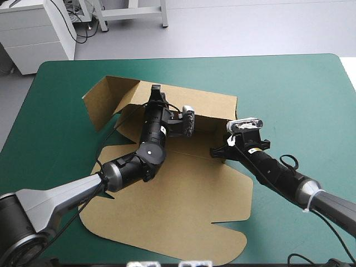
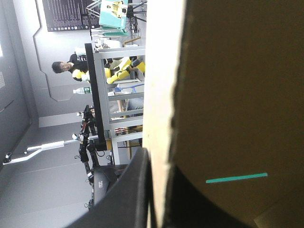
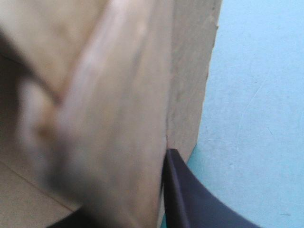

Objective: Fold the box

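The brown box [image 1: 183, 206] lies mid-table as a cut sheet, with its back wall [image 1: 194, 108] raised and a side flap [image 1: 105, 97] standing at the far left. My left gripper [image 1: 156, 92] reaches over the back wall's top edge. In the left wrist view the board's edge [image 2: 161, 95] runs between its black fingers [image 2: 133, 190], shut on it. My right gripper [image 1: 221, 149] sits at the wall's right end. In the right wrist view the board [image 3: 118, 95] fills the left and middle of the picture, with one black finger [image 3: 190, 199] pressed on its outer side and the other finger hidden.
The box's wide flat panel [image 1: 167, 222] reaches nearly to the table's front edge. Bare teal-green cover [image 1: 300, 94] lies to the right of the box and along the far edge [image 1: 183, 58].
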### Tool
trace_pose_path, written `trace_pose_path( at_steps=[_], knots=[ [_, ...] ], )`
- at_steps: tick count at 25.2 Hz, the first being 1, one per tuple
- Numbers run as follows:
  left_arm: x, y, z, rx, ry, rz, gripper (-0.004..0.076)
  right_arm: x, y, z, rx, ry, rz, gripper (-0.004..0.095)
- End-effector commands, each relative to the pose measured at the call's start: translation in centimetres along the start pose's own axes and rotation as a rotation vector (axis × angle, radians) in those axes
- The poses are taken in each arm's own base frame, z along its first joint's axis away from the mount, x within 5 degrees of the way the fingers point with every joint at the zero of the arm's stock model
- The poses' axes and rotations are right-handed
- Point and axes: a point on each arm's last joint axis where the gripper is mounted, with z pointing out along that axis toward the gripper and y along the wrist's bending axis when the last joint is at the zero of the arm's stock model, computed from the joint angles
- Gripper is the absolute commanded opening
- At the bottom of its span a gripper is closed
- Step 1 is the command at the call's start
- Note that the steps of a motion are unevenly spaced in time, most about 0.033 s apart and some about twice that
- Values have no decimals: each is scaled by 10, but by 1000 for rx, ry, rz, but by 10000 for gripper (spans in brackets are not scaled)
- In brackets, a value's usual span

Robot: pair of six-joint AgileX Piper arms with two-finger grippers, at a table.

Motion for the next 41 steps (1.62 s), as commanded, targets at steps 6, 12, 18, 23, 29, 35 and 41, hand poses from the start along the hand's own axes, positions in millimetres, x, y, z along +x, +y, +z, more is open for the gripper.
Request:
trace_pose_path(
  at_steps=[6,12,18,23,29,35,41],
  knots=[
    [1,31,-11,-137,-36,-79,-1,-13,4,-7,-25,-41,-12,-4],
    [-1,31,-11,-129,-54,-96,435,-22,4,-6,-5,-88,-8,-4],
    [-8,31,-18,-143,-60,-94,471,-57,-21,4,2,-91,63,-4],
    [-26,28,-31,-142,-119,-84,471,-71,-44,14,0,-42,77,-4],
    [-36,26,-40,-149,-141,-76,471,-85,-56,20,7,-41,30,-4],
    [-34,27,-41,-165,-116,-83,471,-94,-56,31,5,-48,16,-4],
    [-39,28,-51,-201,-84,-86,471,-92,-59,48,-11,-1,47,-4]
  ],
)
